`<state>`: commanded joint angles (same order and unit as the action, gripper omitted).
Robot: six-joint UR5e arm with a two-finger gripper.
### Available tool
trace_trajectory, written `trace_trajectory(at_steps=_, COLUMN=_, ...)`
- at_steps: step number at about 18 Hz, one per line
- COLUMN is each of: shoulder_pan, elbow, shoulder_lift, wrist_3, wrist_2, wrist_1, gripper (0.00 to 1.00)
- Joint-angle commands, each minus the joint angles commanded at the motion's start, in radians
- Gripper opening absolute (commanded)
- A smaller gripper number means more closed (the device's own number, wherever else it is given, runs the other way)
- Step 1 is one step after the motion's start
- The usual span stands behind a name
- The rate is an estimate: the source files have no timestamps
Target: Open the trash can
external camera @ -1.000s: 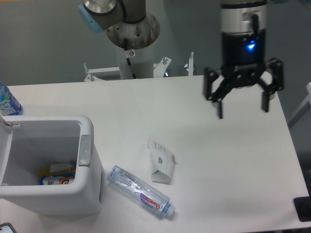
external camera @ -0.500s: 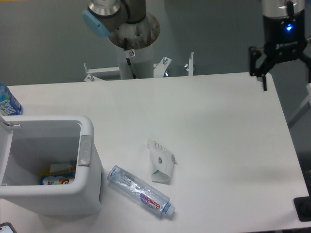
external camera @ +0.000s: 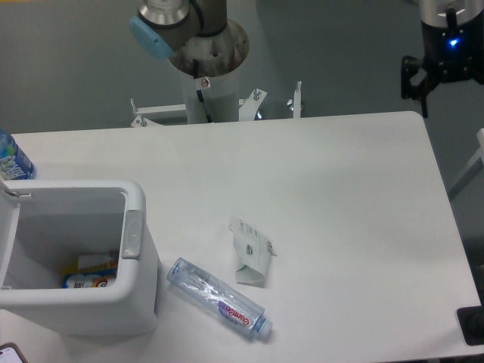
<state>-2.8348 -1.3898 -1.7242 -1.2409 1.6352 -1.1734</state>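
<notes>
The white trash can stands at the table's front left. Its top is open, and the lid stands up at its left side. The grey latch button shows on the right rim. Snack wrappers lie inside. My gripper is high at the far right corner of the table, far from the can. Its jaws are spread and empty, and its right side is cut off by the frame edge.
A clear plastic bottle lies on the table right of the can, beside a crumpled white carton. A blue-labelled bottle stands at the left edge. The arm's base is at the back. A black object sits at the front right corner.
The gripper has come down a little and moved to the right and back, from above the table's right side to the far right corner. The can and the other things have not moved.
</notes>
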Motion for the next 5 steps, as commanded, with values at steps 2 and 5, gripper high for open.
trace_trajectory(at_steps=2, shoulder_pan=0.0, elbow=0.0, shoulder_lift=0.003, wrist_3=-0.028, wrist_2=0.0, wrist_1=-0.018, gripper=1.0)
trace_trajectory(at_steps=5, shoulder_pan=0.003, elbow=-0.005, shoulder_lift=0.014, wrist_3=-0.031, wrist_2=0.0, wrist_1=-0.022, gripper=1.0)
